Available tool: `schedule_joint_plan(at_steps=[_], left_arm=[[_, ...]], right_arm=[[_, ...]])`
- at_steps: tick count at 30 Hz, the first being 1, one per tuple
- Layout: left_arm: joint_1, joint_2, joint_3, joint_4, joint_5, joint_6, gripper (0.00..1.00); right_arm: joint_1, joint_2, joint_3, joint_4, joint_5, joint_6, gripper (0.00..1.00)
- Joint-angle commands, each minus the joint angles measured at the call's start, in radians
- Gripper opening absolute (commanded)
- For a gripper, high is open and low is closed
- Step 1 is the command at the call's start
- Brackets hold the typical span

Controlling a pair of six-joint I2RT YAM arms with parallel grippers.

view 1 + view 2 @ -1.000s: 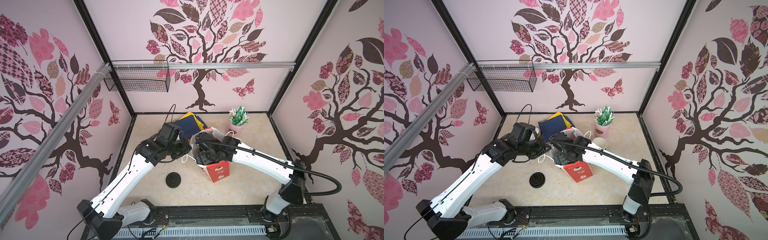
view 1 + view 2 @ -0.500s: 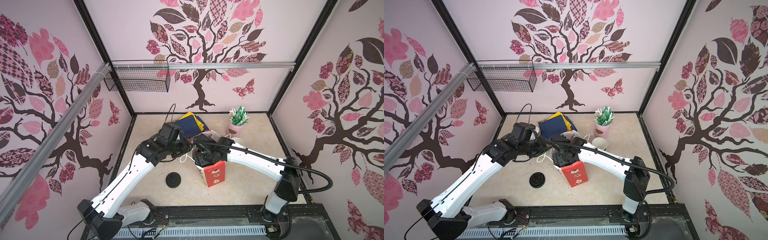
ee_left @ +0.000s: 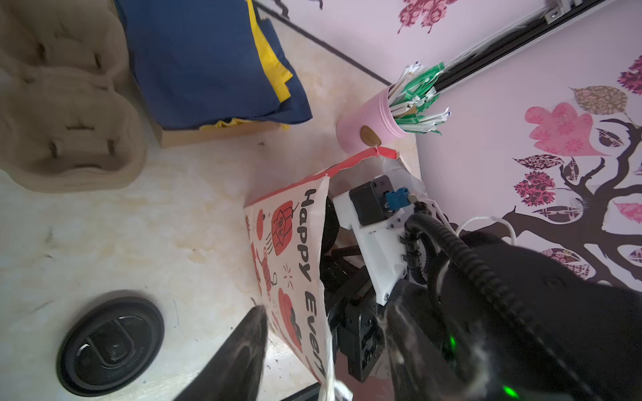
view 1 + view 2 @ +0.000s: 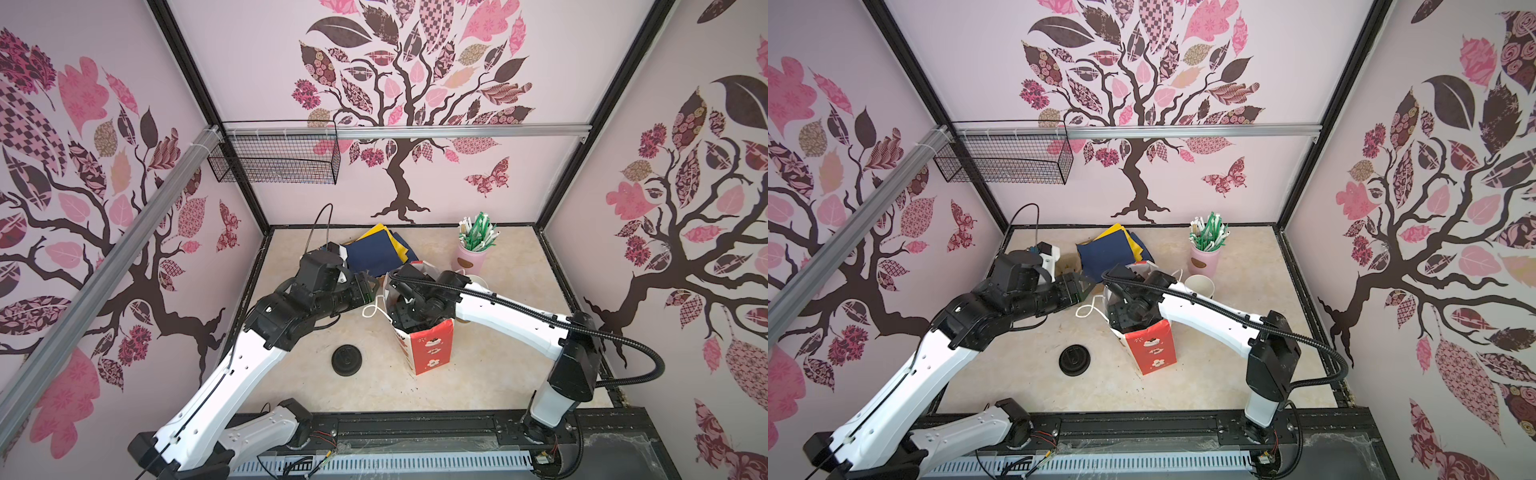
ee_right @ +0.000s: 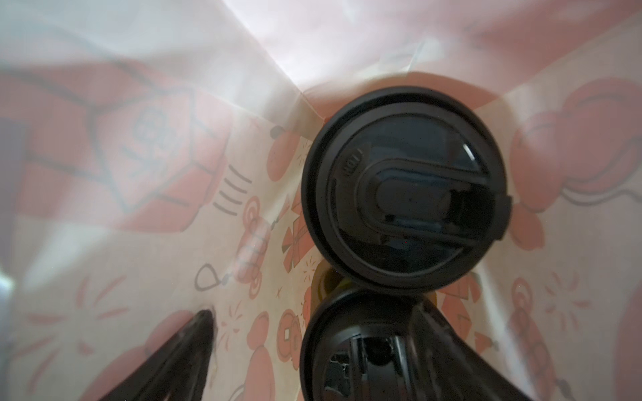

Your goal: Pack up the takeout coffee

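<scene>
Count: 2 takeout coffees, the first cup (image 5: 403, 187) and the second cup (image 5: 347, 350), both w/ black sip lids and both inside the paper bag (image 4: 430, 353). The bag stands near the centre of the table (image 4: 478, 386). The first cup sits in a corner of the bag. The second cup is just beside it, rims touching or almost, I cannot tell which.

The right gripper (image 5: 314, 310) is down in the bag w/ fingers wide apart. One finger is over the second cup's lid, the other has a clear gap to it, so nothing is clamped. That side of the bag's inside is free.

The left gripper (image 3: 324, 312) is at approx. 10 o'clock of the bag. Its fingers are apart w/ the bag's wall btw. them, not pinched.

Also, seen from the bag:
- 1 loose black lid (image 4: 347, 360) at 9 o'clock
- 1 pink jar (image 4: 471, 259) of sticks at 1 o'clock
- 1 lidless white cup (image 4: 1199, 286) near the jar
- 1 pile of cloths (image 4: 380, 253) at 11 o'clock
- 1 cardboard tray (image 3: 62, 97)

Bare table from 4 to 7 o'clock, up to the front edge.
</scene>
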Motion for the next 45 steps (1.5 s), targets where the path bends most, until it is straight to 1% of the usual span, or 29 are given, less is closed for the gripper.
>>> schedule_joint_plan(at_steps=[1,2,4,5,6,10,12,15,18,20,24,26,31,34,38,40,45], left_arm=[[-0.104,-0.081,0.001,0.048,-0.141,0.237,0.56],[-0.175,-0.098,-0.008,0.083,-0.162,0.315,0.55],[-0.321,-0.115,-0.033,0.124,-0.256,0.444,0.55],[-0.376,-0.113,-0.042,0.13,-0.291,0.494,0.54],[-0.401,-0.106,-0.048,0.127,-0.299,0.52,0.54],[-0.405,-0.081,-0.07,0.129,-0.214,0.568,0.51],[-0.418,-0.082,-0.098,0.147,-0.184,0.611,0.48],[-0.455,-0.088,-0.139,0.168,-0.182,0.696,0.45],[-0.46,-0.099,-0.186,0.209,-0.185,0.72,0.44],[-0.459,-0.101,-0.201,0.229,-0.189,0.716,0.44],[-0.459,-0.123,-0.224,0.276,-0.237,0.672,0.43],[-0.459,-0.139,-0.233,0.295,-0.3,0.622,0.43],[-0.455,-0.191,-0.271,0.34,-0.381,0.525,0.44],[-0.456,-0.207,-0.279,0.341,-0.423,0.465,0.45],[-0.451,-0.217,-0.28,0.331,-0.463,0.408,0.45],[-0.446,-0.226,-0.285,0.336,-0.472,0.382,0.45],[-0.421,-0.24,-0.298,0.345,-0.465,0.328,0.46]], right_arm=[[-0.012,0.019,0.004,-0.008,-0.037,0.029,0.9],[-0.015,0.016,0.002,-0.007,-0.04,0.028,0.9],[-0.02,0.013,0.0,-0.01,-0.038,0.026,0.87],[-0.022,0.013,0.002,-0.012,-0.035,0.028,0.85],[-0.022,0.014,0.004,-0.017,-0.028,0.029,0.83],[-0.023,0.017,0.017,-0.041,0.003,0.036,0.78],[-0.022,0.015,0.022,-0.044,0.013,0.038,0.75],[-0.023,0.014,0.026,-0.05,0.026,0.039,0.73],[-0.023,0.015,0.041,-0.062,0.04,0.041,0.69],[-0.023,0.012,0.053,-0.075,0.055,0.044,0.66],[-0.023,-0.004,0.069,-0.092,0.086,0.05,0.58],[-0.022,-0.015,0.072,-0.098,0.095,0.055,0.57],[-0.023,-0.038,0.081,-0.11,0.106,0.064,0.53],[-0.022,-0.053,0.093,-0.118,0.12,0.068,0.54],[-0.023,-0.074,0.115,-0.127,0.129,0.07,0.58],[-0.022,-0.086,0.124,-0.129,0.136,0.071,0.62],[-0.023,-0.105,0.14,-0.141,0.155,0.074,0.64]])
